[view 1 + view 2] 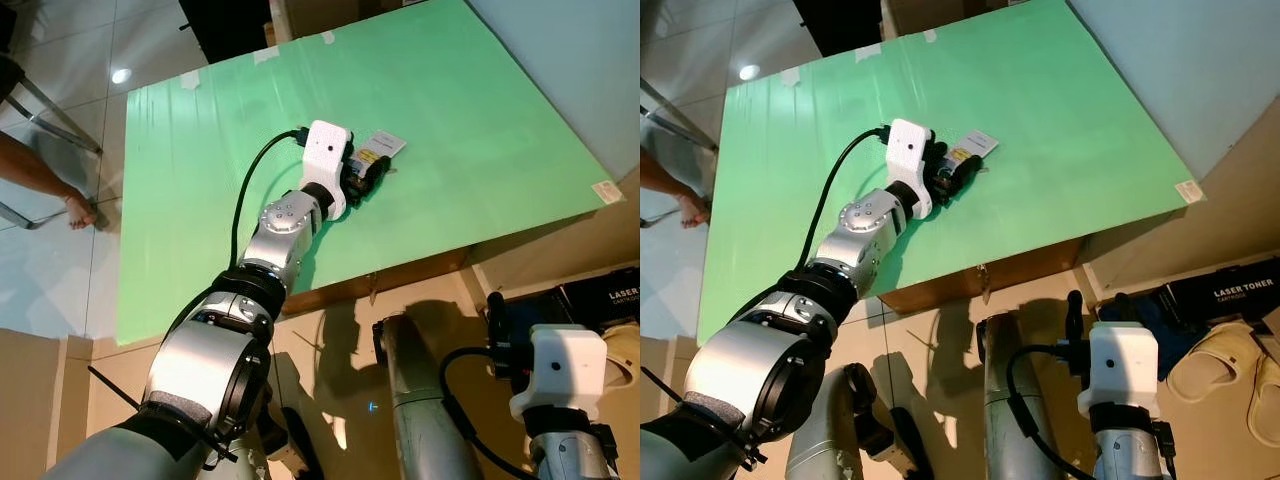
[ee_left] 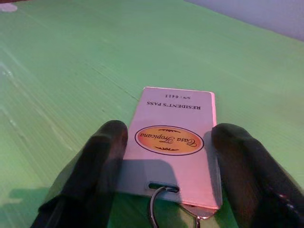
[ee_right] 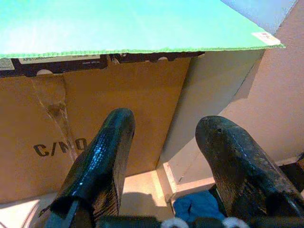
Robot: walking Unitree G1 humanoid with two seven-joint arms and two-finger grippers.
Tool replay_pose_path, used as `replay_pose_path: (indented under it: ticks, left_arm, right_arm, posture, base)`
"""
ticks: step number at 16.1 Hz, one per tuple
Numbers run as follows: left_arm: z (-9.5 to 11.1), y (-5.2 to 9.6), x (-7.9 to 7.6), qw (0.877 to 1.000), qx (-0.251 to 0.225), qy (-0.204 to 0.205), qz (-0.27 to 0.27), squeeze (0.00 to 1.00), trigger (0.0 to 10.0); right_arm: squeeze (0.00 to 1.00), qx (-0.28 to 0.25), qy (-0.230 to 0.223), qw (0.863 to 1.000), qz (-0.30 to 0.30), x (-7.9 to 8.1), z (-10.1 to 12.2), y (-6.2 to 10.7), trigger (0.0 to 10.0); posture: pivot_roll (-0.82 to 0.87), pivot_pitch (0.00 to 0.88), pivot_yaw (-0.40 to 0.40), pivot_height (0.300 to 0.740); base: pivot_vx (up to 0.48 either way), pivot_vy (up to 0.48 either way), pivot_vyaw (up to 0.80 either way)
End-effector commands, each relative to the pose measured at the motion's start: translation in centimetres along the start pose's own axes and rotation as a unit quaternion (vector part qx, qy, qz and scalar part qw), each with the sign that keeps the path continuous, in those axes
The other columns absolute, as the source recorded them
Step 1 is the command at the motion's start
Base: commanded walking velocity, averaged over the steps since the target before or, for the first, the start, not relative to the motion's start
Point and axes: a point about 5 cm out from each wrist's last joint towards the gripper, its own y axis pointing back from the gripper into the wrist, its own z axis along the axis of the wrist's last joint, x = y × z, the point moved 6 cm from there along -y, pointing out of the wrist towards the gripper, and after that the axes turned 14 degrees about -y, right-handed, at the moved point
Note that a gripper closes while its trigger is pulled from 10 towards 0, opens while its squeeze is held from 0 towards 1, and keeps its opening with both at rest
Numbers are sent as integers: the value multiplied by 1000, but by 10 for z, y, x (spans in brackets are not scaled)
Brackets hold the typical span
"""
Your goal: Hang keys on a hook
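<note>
My left arm (image 1: 285, 225) reached forward and away from my body, its silver segments extended in a line and the white wrist housing (image 1: 327, 152) at the far end. My left gripper (image 2: 166, 164) was held low, its two black fingers (image 2: 97, 166) spread apart with a clear gap between them. My right arm (image 1: 1120, 420) hung low beside my body, forearm pointing forward. My right gripper (image 3: 164, 156) also had its fingers (image 3: 102, 161) spread apart, closed on nothing.
</note>
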Motion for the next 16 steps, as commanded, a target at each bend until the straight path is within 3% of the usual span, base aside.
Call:
replay_pose_path:
  ticks: [1,7,10,16]
  left_arm:
    - [-42,13,-2,997,67,33,5,0,0]
    - [-33,12,1,997,48,51,11,0,0]
    - [-8,7,6,998,-4,63,9,0,0]
    - [14,8,22,994,-47,95,22,0,0]
  right_arm:
    - [0,16,-3,1000,2,1,-7,2,10000]
    - [0,17,-4,1000,4,2,-8,0,10000]
    - [0,16,-3,1000,4,2,-7,0,10000]
    - [0,13,-2,1000,7,1,-7,-5,10000]
  posture:
    - [-500,273,153,602]
    - [-496,276,153,602]
    - [-492,274,155,602]
    - [-478,270,150,602]
  base:
    - [0,0,0]
    - [0,0,0]
    - [0,0,0]
    - [0,0,0]
